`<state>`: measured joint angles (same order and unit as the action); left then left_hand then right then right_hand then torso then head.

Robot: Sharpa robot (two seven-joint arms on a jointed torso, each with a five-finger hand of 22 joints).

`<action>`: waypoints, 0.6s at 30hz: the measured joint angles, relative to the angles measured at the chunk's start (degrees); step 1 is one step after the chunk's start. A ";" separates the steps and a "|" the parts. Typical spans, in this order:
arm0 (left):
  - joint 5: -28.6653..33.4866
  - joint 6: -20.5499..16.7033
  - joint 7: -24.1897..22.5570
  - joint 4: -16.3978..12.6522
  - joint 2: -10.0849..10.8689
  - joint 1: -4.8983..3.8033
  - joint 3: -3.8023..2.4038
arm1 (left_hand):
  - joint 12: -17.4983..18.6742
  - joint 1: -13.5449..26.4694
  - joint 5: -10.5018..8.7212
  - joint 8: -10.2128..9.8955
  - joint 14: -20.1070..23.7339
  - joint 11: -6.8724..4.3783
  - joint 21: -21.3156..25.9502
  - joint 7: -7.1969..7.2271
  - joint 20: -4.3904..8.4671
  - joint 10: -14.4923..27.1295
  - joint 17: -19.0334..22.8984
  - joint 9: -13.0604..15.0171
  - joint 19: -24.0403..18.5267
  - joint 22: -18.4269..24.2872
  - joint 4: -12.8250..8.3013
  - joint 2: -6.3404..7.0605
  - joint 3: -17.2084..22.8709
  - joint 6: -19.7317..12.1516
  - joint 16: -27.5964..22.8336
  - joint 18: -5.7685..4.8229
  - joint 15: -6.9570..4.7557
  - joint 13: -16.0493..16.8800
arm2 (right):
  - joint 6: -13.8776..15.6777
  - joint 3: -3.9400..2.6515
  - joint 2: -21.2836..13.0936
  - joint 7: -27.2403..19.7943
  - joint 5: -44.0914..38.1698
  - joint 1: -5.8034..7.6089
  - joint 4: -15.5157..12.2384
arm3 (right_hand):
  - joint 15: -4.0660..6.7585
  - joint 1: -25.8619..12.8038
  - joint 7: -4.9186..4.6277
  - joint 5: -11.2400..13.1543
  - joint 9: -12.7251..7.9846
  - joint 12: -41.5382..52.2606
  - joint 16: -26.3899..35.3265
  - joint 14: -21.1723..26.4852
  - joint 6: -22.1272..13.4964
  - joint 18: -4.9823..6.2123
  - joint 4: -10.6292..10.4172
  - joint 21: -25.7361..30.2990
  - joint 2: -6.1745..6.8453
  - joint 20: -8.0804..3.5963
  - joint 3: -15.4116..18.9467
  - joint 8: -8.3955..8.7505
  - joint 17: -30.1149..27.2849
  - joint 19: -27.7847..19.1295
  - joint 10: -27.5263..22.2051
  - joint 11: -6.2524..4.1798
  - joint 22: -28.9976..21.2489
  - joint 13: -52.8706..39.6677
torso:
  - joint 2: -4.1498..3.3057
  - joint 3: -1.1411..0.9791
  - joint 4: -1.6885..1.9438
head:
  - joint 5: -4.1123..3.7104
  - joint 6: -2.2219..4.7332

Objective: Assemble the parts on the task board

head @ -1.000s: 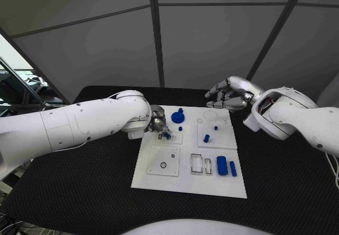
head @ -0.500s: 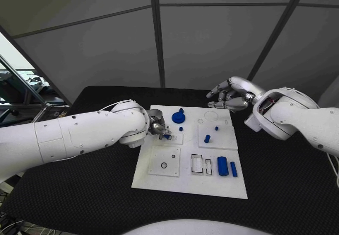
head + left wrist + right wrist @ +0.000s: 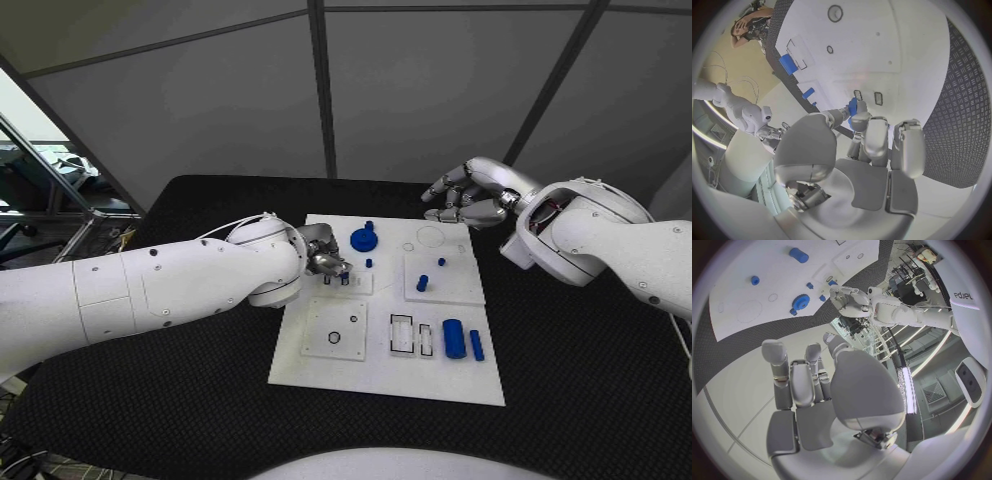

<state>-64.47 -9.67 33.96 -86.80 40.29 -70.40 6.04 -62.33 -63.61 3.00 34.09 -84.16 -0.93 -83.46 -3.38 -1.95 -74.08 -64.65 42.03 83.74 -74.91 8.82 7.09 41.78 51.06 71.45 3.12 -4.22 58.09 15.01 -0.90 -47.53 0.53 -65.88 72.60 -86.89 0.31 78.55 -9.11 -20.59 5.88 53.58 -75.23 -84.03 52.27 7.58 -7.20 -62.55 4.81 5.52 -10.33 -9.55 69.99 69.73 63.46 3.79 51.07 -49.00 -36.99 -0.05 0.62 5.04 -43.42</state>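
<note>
Board (image 3: 325,370), a white plate, lies in the middle of the black counter (image 3: 577,370), with blue parts spread over it. In the head view, the left robot hand (image 3: 326,261) sits at about 10 o'clock from the board's centre, low over a small raised tile with two little slots. The left wrist view shows a small blue part (image 3: 852,106) pinched between its fingertips (image 3: 859,119), right above those slots; the other fingers are curled beside it. Whether the part touches the tile cannot be told.

The right robot hand (image 3: 469,196) hovers beyond the board's far right corner, at about 1 o'clock from the centre. Its fingers are curled inward and loosely apart, and it has nothing in its grasp.

At 12 o'clock on the board stands a round blue gear (image 3: 362,239), with a small blue peg (image 3: 369,224) just behind it and another small peg (image 3: 368,263) just in front. A circle outline (image 3: 428,237) is marked to the right of the gear. On the right-hand tile a blue pin (image 3: 421,283) stands upright, with a smaller stud (image 3: 440,263) near it at 1 o'clock.

Toward 5 o'clock a thick blue cylinder (image 3: 453,339) lies flat, with a thinner blue rod (image 3: 476,345) just beside it on the right. Left of them are two rectangular slots (image 3: 413,336), and at 7 o'clock a tile with a round hole (image 3: 333,338).
</note>
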 measured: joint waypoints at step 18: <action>-4.09 0.33 0.26 0.67 -1.08 0.81 0.01 | -0.24 0.15 0.25 0.35 0.00 -0.09 0.00 0.20 0.00 -0.09 0.01 0.31 0.00 0.00 0.03 0.15 0.28 -0.20 0.00 0.00 0.01 -0.14 | -1.38 0.00 0.06 0.58 -2.81 0.00 -0.23 | 0.00 -0.30 0.00 0.00 0.00 -0.34 0.00 0.00 0.00 0.00 -0.16 0.00 0.30 0.00 0.16 -0.22 -0.19 0.00 0.00 0.00 -0.12 0.50 | 0.03 0.00 -0.02 | -0.37 -0.37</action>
<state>-68.56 -9.34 34.22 -86.13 39.21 -69.59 6.05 -62.56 -63.46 3.25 34.44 -84.17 -1.02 -83.46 -3.18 -1.95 -74.18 -64.63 42.35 83.73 -74.91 8.84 7.24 42.06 50.87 71.45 3.12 -4.21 57.95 13.62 -0.90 -47.47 1.12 -68.69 72.60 -87.12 0.30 78.25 -9.11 -20.59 5.88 53.24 -75.23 -84.03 52.27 7.58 -7.36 -62.55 5.11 5.52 -10.16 -9.77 69.80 69.73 63.46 3.80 50.94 -48.50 -36.96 -0.05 0.60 4.67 -43.79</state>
